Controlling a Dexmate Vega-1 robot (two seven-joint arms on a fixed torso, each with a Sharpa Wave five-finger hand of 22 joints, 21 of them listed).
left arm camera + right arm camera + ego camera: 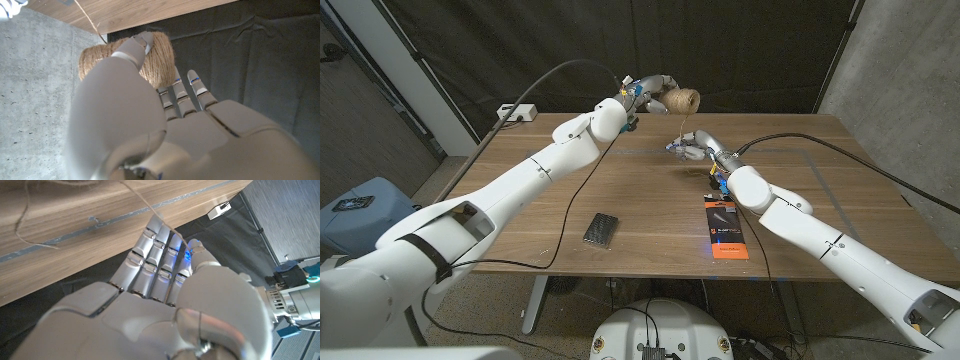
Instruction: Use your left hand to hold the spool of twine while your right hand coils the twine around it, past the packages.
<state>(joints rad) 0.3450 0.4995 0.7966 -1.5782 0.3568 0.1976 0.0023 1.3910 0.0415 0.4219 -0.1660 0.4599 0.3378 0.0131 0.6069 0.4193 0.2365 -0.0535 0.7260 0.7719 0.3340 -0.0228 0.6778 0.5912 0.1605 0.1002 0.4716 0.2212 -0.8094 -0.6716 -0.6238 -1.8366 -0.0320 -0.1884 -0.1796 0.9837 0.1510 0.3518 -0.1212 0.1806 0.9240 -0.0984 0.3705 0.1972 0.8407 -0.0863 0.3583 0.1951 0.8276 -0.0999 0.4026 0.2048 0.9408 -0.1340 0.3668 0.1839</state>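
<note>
Near edge: orange-and-black package (726, 228) lies flat by the right forearm; small dark package (601, 229) lies flat toward table centre, well apart from it.
Mid table, right hand (688, 150): low over the wooden table (520, 190), beyond both packages. In the right wrist view the fingers (157, 255) are pressed side by side and curled in, with the twine strand (142, 202) running into them. Looks like a pinch on the strand; exact contact is hidden.
Strand: rises near-vertical from right hand to spool, looks fairly taut; loose slack also lies on the table (30, 227).
Far edge, left hand (650, 95): held up above the far table edge, gripping the spool of twine (683, 101). Left wrist view shows thumb over the spool (125, 62), other fingers (182, 95) spread apart, the outer ones extended clear of it.
Step (judgement): mid-coiling; spool steady, right hand feeding.
Next move (judgement): carry strand around spool under light tension; left grip must not slip; fingers on the spool may obstruct the wrap.
</note>
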